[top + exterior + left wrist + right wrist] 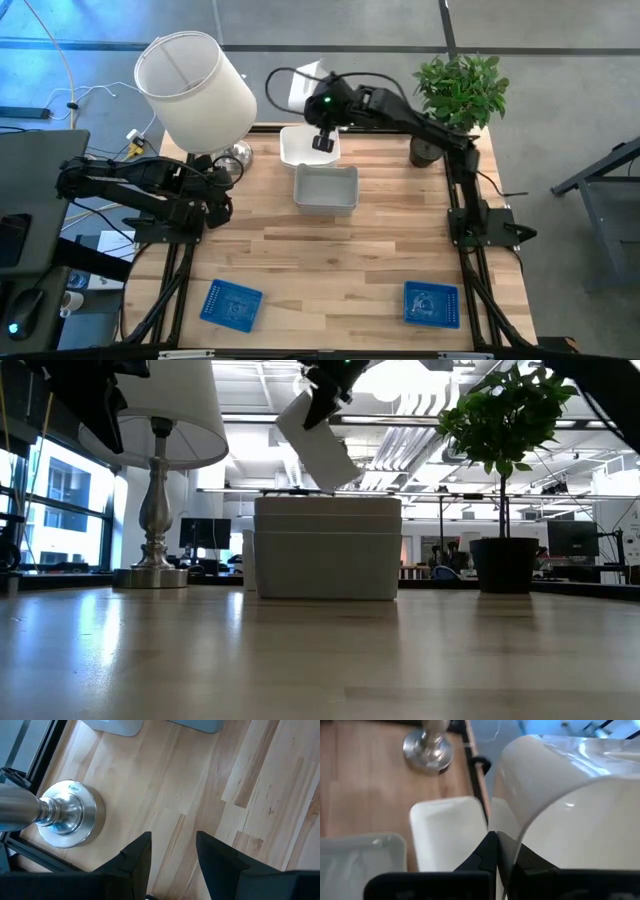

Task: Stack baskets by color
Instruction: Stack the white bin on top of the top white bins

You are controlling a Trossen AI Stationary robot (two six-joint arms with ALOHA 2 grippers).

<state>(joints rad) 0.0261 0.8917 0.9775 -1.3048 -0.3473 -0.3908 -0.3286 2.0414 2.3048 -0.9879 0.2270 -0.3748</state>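
While lamp (pixel 195 90) crowds left | right gripper (pixel 323 142) jaws clamp white basket (pixel 570 820) | left gripper (pixel 172 865) jaws apart

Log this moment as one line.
right pincer: shut on white basket, lifted over white stack | left pincer: open, waiting by lamp base | grey stack: mid-table | blue baskets: apart, unstacked

Lampshade (pixel 580 795) cut off at edge

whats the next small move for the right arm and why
Probably lower the white basket onto the white basket below it: the right pincer, shut on its rim, holds it tilted in the air above the table's far edge.
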